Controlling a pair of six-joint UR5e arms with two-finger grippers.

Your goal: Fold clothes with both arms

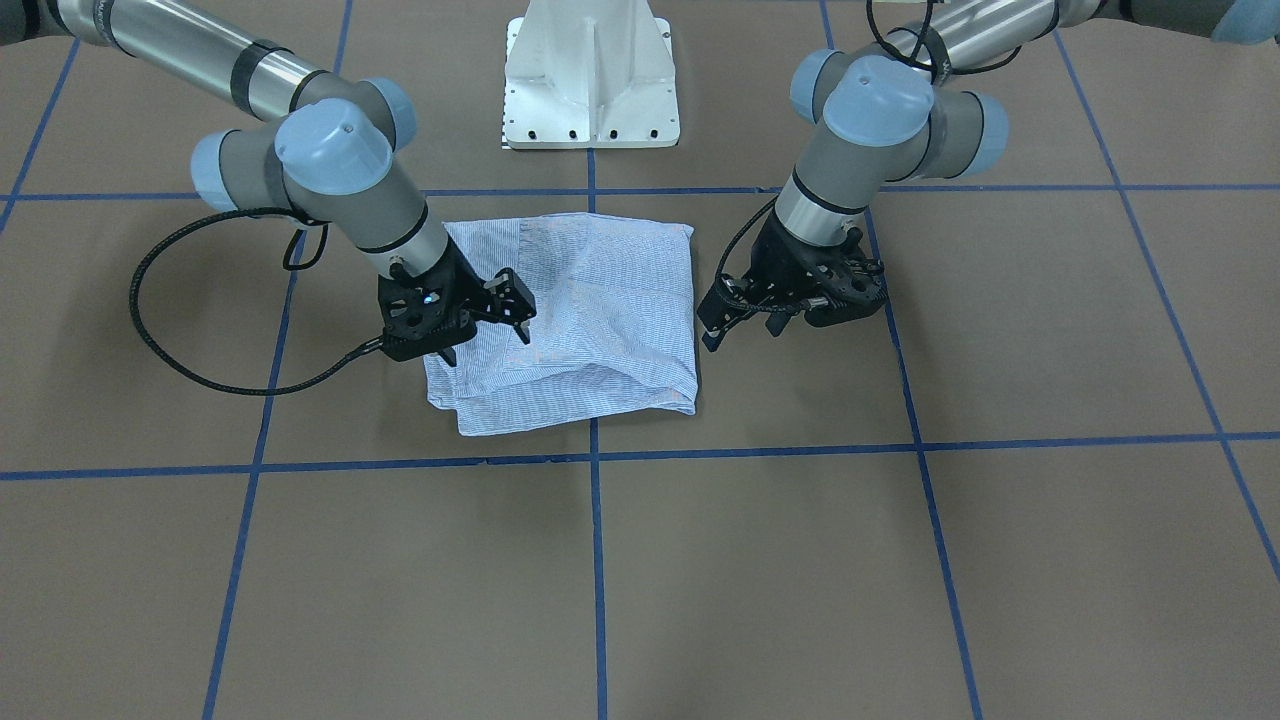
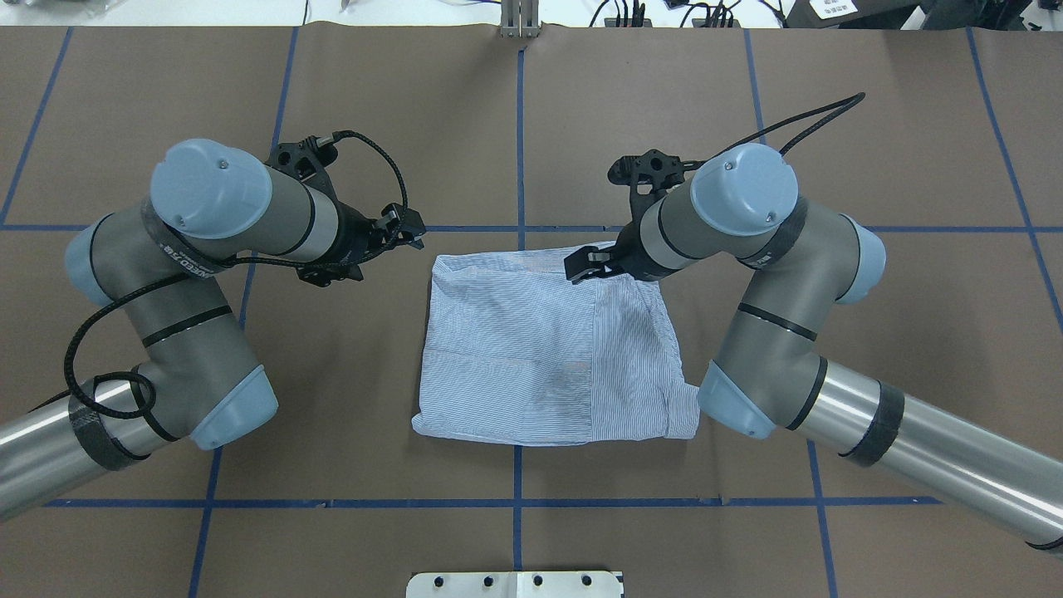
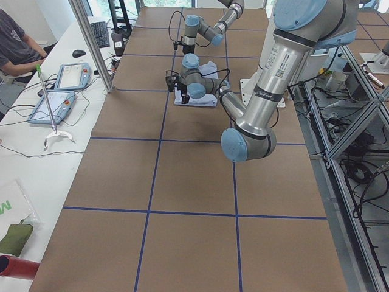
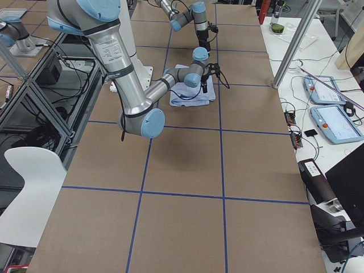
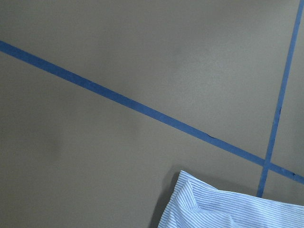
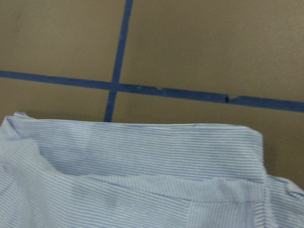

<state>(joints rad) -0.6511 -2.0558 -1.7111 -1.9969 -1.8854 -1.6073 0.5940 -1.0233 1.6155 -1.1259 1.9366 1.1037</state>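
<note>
Shirt lies on the brown surface at ctr, just in front of the white pedestal base, astride the middle blue tape line. It's folded into a rough square packet, several layers thick. The fabric is light blue w/ fine white stripes. A straight seam runs front to back through the top layer, and stripe direction differs on either side of it. The far edge is a neat fold. The near edge is looser, w/ lower layers poking out at one corner. There are soft wrinkles across the top. No buttons, pocket or label can be made out.

Right end effector is over the shirt's far corner on the robot's right side, tilted down, jaws spread and nothing btwn them. In the overhead view one finger overlaps the far edge of the cloth. Can't tell if it touches. The right wrist view shows only the folded edge and the tape cross beyond.

Left end effector is just beside the shirt's other side edge, off the cloth and over bare surface. Its jaws are also parted and hold nothing. The left wrist view catches only one shirt corner low in frame.

A person sits at the side desk w/ two pendants.
</note>
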